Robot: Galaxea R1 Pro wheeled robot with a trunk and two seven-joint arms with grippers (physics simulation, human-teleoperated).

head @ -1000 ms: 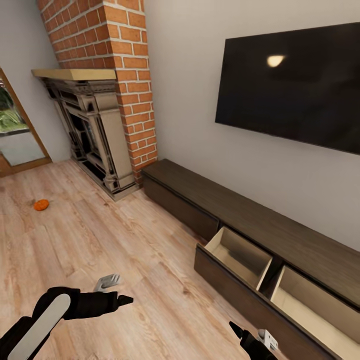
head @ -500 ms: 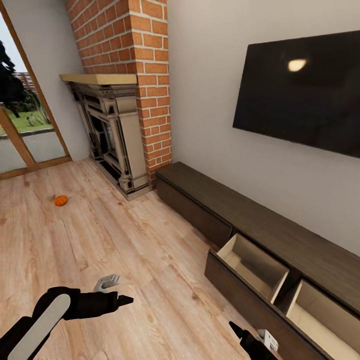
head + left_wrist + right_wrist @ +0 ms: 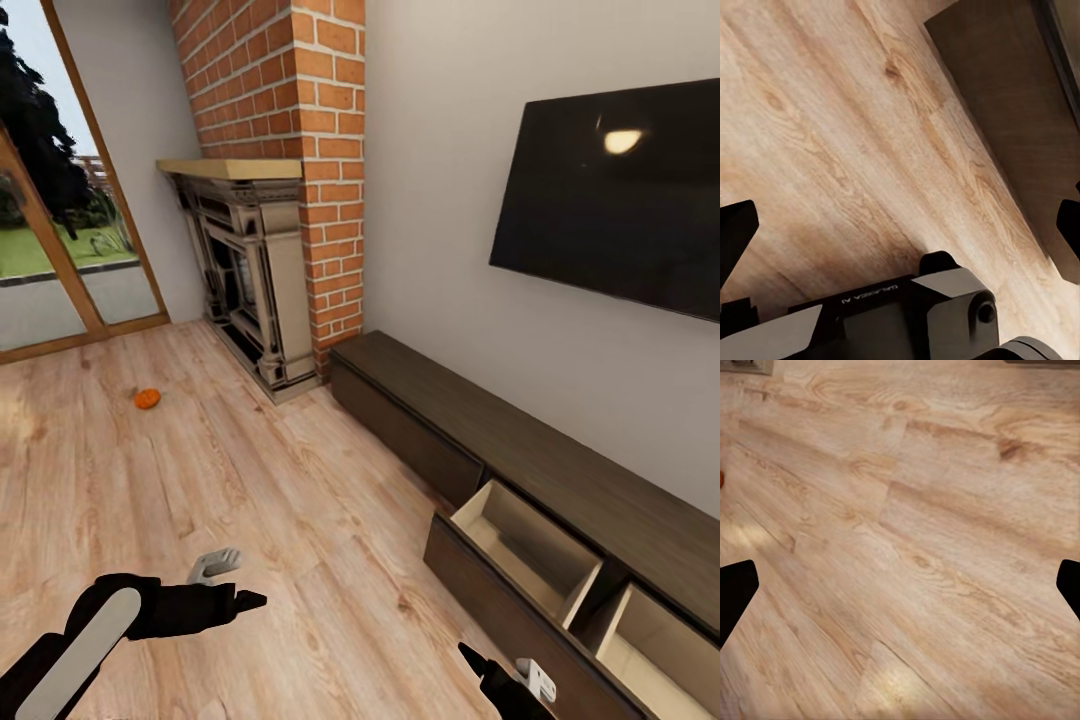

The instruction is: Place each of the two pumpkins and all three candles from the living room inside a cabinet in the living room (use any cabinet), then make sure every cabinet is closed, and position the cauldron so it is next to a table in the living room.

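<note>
- Task standing: we judge it well short of done. One small orange ribbed pumpkin (image 3: 147, 398) lies on the pale wood plank floor (image 3: 250, 500), left of centre in the head view, well apart from the cabinet and from both arms.
- Long low dark brown wood TV cabinet (image 3: 560, 480): runs along the wall from the middle to the lower right of the head view. Two drawers stand pulled out at lower right; the fronts nearer the fireplace sit flush.
- Nearer open drawer (image 3: 530, 545): pale beige inside; what we can see of its floor is bare. No pumpkin or candle visible in it.
- Further open drawer (image 3: 655, 650): cut off by the frame's lower right corner; the visible part looks bare, the rest we cannot tell.
- Left gripper (image 3: 240, 580): lower left of the head view, over bare floor. In the left wrist view its fingertips sit at opposite edges, spread wide, nothing between them.
- Right gripper (image 3: 500, 678): bottom edge, right of centre. In the right wrist view its fingertips are likewise wide apart, holding nothing.
- Outstanding, as we judge it: fetch this pumpkin, store the remaining items, shut both drawers, place the cauldron by the table.
- Surroundings: red brick chimney with dark ornate fireplace (image 3: 255, 290), upper middle; black wall-mounted television (image 3: 620, 200), upper right.
</note>
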